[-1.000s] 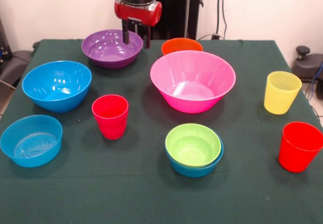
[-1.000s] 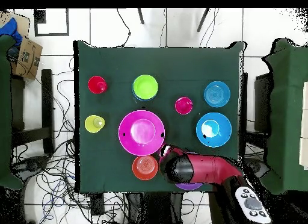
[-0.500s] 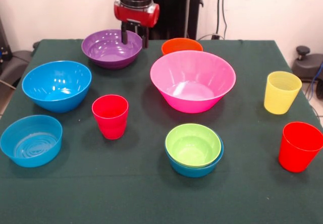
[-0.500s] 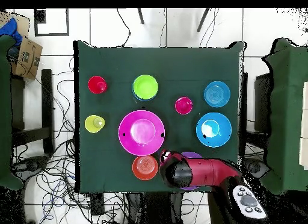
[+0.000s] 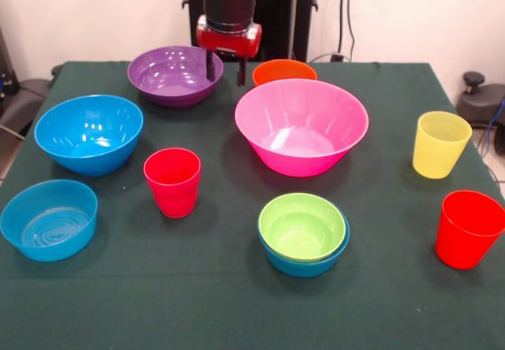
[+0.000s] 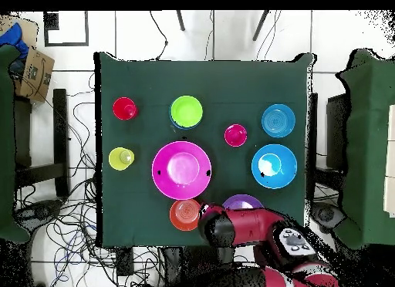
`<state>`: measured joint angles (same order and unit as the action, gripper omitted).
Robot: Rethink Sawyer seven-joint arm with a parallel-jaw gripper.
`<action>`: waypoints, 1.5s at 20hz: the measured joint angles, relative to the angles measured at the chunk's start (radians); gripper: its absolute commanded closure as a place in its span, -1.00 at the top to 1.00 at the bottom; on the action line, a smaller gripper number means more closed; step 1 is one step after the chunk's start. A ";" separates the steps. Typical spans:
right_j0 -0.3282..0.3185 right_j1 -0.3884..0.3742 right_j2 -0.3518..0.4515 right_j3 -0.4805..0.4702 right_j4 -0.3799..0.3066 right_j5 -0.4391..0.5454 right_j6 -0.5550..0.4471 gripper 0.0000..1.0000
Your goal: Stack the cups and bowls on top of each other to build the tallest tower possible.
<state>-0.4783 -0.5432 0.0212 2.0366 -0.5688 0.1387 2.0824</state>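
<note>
End effector [image 5: 225, 68] spread, empty, hanging between purple bowl [image 5: 173, 74] and orange bowl [image 5: 284, 72] at tabletop far side. No tower yet: only lime bowl [image 5: 302, 225] nested in blue. Straddle one rim squarely before pinching.

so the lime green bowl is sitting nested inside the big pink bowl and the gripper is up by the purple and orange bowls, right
Not quite. In the front view the lime green bowl sits nested in a small blue bowl, apart from the big pink bowl. The gripper is indeed up between the purple bowl and the orange bowl.
</note>
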 measured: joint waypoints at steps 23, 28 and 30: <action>-0.055 0.087 -0.076 0.001 -0.066 -0.099 0.000 1.00; -0.094 0.014 -0.062 0.021 -0.066 -0.078 0.000 1.00; -0.106 -0.014 -0.054 0.030 -0.066 -0.067 0.000 1.00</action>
<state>-0.5840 -0.5569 -0.0329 2.0662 -0.6348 0.0718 2.0824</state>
